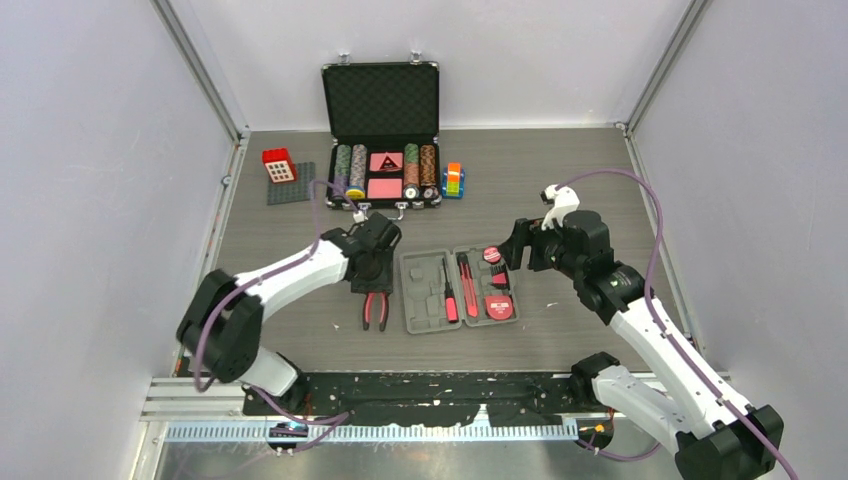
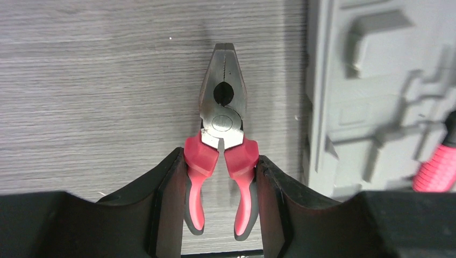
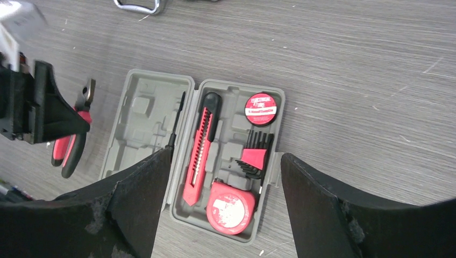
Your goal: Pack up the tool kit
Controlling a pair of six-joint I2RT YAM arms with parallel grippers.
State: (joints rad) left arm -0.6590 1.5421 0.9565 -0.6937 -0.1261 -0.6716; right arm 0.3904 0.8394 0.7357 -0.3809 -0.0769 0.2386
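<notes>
Pliers (image 2: 222, 115) clasped in left tool (image 2: 220, 159), grey case (image 2: 371, 115) beside, chip case (image 1: 380, 98) beyond

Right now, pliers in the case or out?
Out. The pliers are just above the table left of the open case, left gripper closed on their handles.

White arms (image 1: 300, 268) w/ blk joints (image 1: 222, 325) (purple cables (image 1: 657, 215))
</notes>
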